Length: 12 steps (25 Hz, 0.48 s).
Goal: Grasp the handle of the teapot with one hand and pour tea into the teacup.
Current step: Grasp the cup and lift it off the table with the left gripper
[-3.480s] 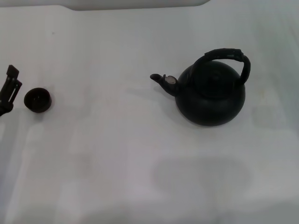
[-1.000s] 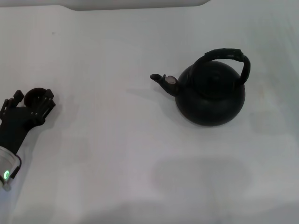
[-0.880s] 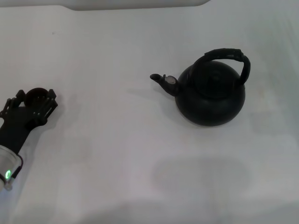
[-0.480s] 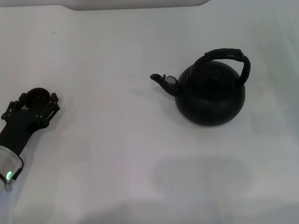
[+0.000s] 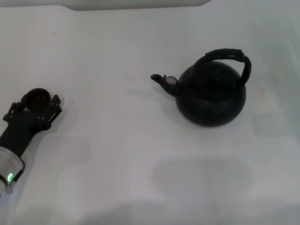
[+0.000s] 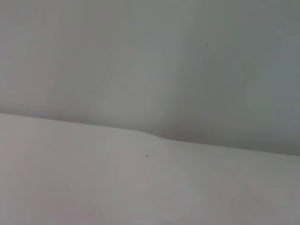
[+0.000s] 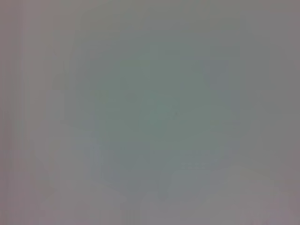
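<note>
1. Left gripper: low over the near-left part of the table, reaching in from the near-left corner towards the far side.
2. Gripper state: spread, with the black fingers set one on each side of the teacup; cannot tell whether either one touches the cup's wall.
3. Teacup: tiny, round, dark, upright on the table at the far left, mouth up, flanked by the gripper and partly covered by it on the near side.
4. Behind the gripper: a black wrist body slanting back to the near-left edge, ending in a pale ring with a small green light.
5. Teapot: large, matte black, round-bellied, upright on the right half of the table, well apart from the teacup and from the left gripper.
6. Spout: short, aimed left towards the teacup's side of the table, with a small silvery cap at its base.
7. Handle: thick, ribbed black arch standing up over the top of the teapot, untouched, nothing around it.
8. Between teacup and teapot: bare white table, with a faint greyish patch nearer the front.
9. Far edge of the table: a pale, rounded strip running across.
10. Left wrist view: only a pale surface meeting a grey background along a soft line, with one tiny speck; neither teacup nor fingers shown there.
11. Right wrist view: a featureless grey blur, nothing to make out.
</note>
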Each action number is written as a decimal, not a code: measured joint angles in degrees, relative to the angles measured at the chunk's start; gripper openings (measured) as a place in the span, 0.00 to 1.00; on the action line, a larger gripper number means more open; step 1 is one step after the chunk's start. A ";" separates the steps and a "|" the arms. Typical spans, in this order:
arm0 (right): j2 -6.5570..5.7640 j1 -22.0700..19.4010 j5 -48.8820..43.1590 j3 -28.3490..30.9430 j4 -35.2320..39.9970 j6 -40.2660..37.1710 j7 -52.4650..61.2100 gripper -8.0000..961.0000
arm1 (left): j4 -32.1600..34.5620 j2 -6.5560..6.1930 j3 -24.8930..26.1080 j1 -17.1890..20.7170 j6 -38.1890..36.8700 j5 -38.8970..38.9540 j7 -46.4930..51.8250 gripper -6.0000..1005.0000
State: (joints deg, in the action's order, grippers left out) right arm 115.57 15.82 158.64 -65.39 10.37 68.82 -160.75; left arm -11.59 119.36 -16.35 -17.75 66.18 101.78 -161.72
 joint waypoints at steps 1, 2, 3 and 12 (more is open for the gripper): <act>0.00 0.00 0.00 0.00 0.00 0.00 0.00 0.83 | 0.00 0.00 0.00 0.01 0.00 0.00 0.00 0.87; 0.00 0.00 0.00 0.00 0.00 0.00 0.00 0.83 | 0.03 0.00 0.00 0.03 0.00 0.00 0.00 0.87; 0.00 0.00 0.00 0.00 0.00 0.00 0.00 0.83 | 0.05 0.00 0.00 0.06 0.00 0.00 0.01 0.87; 0.00 0.00 0.00 0.00 -0.05 0.20 0.00 0.83 | 0.09 -0.08 0.01 0.32 -0.01 -0.08 0.00 0.70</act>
State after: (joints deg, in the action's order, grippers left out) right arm 115.57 15.82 158.64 -65.38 10.32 69.02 -160.75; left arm -11.50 119.28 -16.34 -17.43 66.17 101.69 -161.72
